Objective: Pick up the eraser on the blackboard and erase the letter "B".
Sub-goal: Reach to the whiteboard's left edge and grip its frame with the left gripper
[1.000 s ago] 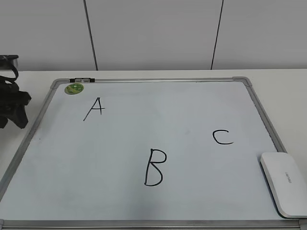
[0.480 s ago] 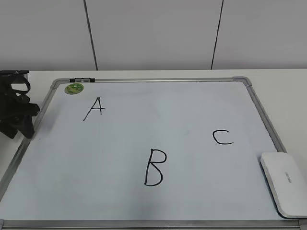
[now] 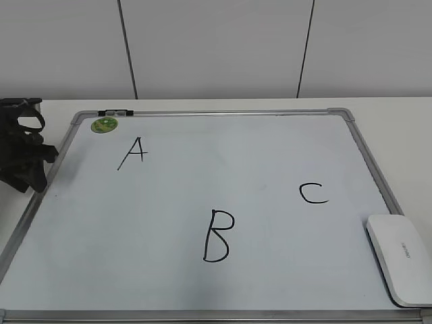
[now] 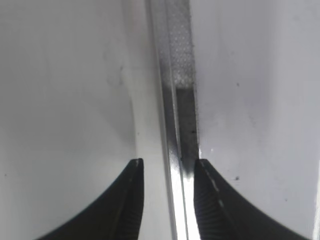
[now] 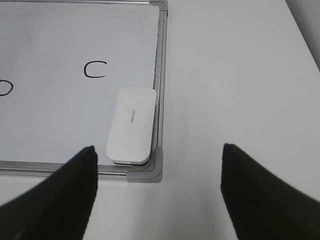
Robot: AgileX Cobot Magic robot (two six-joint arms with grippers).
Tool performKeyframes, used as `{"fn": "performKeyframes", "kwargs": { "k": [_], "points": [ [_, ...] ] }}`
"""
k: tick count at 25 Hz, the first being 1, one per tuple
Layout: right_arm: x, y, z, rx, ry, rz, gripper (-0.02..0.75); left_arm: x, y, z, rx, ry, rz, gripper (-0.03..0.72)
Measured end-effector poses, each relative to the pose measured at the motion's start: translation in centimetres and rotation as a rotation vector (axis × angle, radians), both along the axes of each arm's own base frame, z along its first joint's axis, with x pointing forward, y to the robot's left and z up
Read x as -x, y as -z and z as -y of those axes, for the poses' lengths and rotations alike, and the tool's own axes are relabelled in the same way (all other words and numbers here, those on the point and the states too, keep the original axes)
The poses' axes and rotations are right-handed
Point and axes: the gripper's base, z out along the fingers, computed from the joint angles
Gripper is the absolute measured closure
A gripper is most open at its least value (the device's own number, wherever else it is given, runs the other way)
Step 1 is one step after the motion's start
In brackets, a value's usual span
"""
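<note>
Surface: white table [image 3: 398, 128] under the blackboard [image 3: 223, 113].
Eraser [image 5: 131, 125]: on the board's corner, ahead of the right gripper [image 5: 157, 165], untouched.
Right gripper: spread wide, empty.
Left gripper [image 4: 167, 167]: parted, straddling the frame edge.
Letter "B" [image 3: 217, 235]: intact.

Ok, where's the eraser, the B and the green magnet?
eraser [image 3: 399, 258], exterior view, middle of its white top.
B [image 3: 217, 235], exterior view, on its black strokes.
magnet [image 3: 104, 125], exterior view, its centre.

White eraser [image 3: 399, 258], grey lettering. White blackboard [image 3: 223, 162], silver-grey frame. Letter "B" [image 3: 218, 236] black, thin strokes. Green round magnet [image 3: 104, 125]. Left gripper [image 4: 167, 170] black, ribbed fingers.
</note>
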Motion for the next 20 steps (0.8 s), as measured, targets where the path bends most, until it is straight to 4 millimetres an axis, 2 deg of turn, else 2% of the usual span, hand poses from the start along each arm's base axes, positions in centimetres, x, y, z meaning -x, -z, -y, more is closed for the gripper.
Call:
{"fn": "performKeyframes", "kwargs": {
  "k": [12,17,20],
  "points": [
    [0.00,0.00,0.00,0.000,0.000,0.000,0.147,-0.19,-0.02,0.00,0.000,-0.003,0.020,0.458],
    [0.00,0.00,0.00,0.000,0.000,0.000,0.147,-0.25,0.85,0.01,0.002,-0.004,-0.001,0.459],
    [0.00,0.00,0.00,0.000,0.000,0.000,0.147,-0.29,0.91,0.00,0.001,-0.003,-0.001,0.519]
  ]
}}
